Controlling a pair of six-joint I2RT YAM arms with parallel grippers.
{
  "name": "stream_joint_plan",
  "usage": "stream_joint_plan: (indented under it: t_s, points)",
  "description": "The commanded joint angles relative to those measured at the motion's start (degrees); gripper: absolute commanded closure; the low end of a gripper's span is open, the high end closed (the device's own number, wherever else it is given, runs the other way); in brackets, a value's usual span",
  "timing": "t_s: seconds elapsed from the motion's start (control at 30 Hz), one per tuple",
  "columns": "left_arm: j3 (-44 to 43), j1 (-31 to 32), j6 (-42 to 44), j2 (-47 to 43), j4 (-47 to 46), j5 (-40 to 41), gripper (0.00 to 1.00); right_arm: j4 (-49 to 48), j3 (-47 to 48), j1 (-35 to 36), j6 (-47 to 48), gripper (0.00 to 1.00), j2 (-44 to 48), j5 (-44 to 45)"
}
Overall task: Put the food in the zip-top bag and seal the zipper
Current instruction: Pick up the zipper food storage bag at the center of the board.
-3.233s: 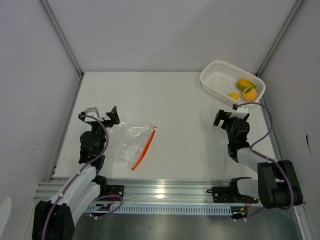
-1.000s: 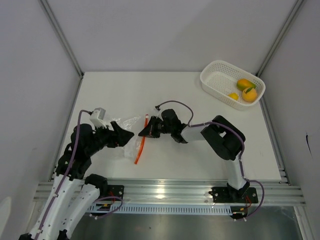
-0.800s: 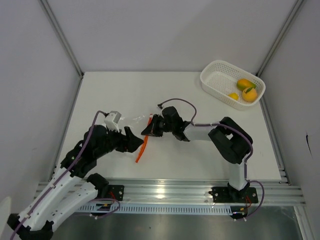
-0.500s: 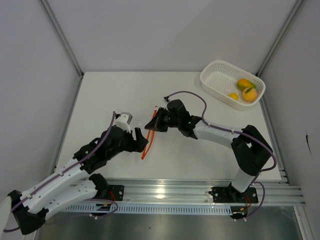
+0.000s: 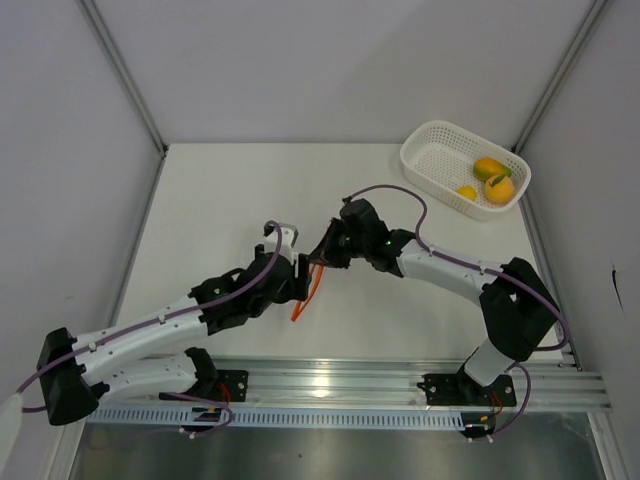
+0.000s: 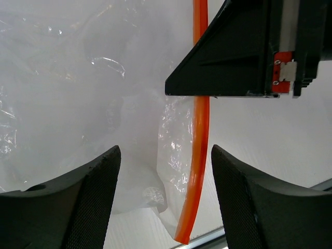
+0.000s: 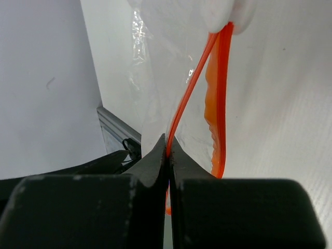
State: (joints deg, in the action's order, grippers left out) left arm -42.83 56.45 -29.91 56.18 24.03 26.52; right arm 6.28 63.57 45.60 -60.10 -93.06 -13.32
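Zip-top bag [image 6: 78,104] dragged rightward, right gripper [image 7: 167,148] pinching its zipper [image 6: 200,155], left gripper [image 6: 166,192] spread, food [image 5: 492,178] in basket [image 5: 430,160].

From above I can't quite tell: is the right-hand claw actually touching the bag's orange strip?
Touching. The right wrist view shows the right gripper closed, with one lip of the zipper pinched between its fingertips.

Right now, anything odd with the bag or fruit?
Nothing stands out. The right gripper pinches the zipper, the bag looks crumpled, no tear visible, and the food sits in the basket.
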Motion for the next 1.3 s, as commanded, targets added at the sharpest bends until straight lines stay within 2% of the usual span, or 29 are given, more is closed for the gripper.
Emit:
stream_joint_plan:
  t_s: [0.0,0.17,0.5,0.57,0.77,0.87,0.9,0.97,1.0,1.03,1.07,1.27]
  points:
    - [-3.3,1.9,1.3,1.6,-3.3,4.8,0.28,4.1,2.3,0.0,0.3,1.0,3.1,4.1]
    - [-4.9,3.3,2.2,5.1,-3.0,7.0,0.31,6.6,3.0,0.4,-0.5,1.0,3.9,7.1]
    - [-5.2,4.0,2.8,8.9,-4.6,8.1,0.32,7.0,4.5,1.3,-0.6,1.0,4.1,7.0]
    - [-5.5,4.0,3.2,9.7,-4.9,8.2,0.35,7.0,4.6,1.5,-0.7,1.0,4.2,7.1]
    - [-6.8,4.0,4.1,11.6,-5.2,8.5,0.6,7.6,4.8,1.7,-0.2,1.0,4.2,7.3]
    - [-7.6,3.9,4.2,12.2,-5.3,7.8,0.75,8.9,4.9,1.4,0.7,1.0,4.0,8.1]
    - [-7.7,3.8,4.4,12.3,-5.7,7.6,0.83,9.0,5.0,1.2,1.5,1.0,4.0,8.1]
    - [-8.0,3.4,4.5,12.5,-5.8,6.4,0.9,9.8,5.1,1.0,2.3,0.99,4.0,8.2]
    - [-8.1,3.1,4.6,12.6,-5.7,5.8,0.99,9.9,5.0,0.5,3.3,0.96,4.2,8.2]
    - [-8.1,2.7,4.5,12.6,-5.5,5.3,0.99,10.3,4.9,0.5,3.8,0.91,4.4,8.1]
    - [-8.0,2.1,4.3,12.6,-5.5,4.1,0.99,10.8,5.0,0.2,4.5,0.77,4.8,8.1]
    - [-8.6,0.1,4.3,11.9,-4.5,0.2,0.99,15.3,4.9,-0.3,11.1,0.25,9.1,9.6]
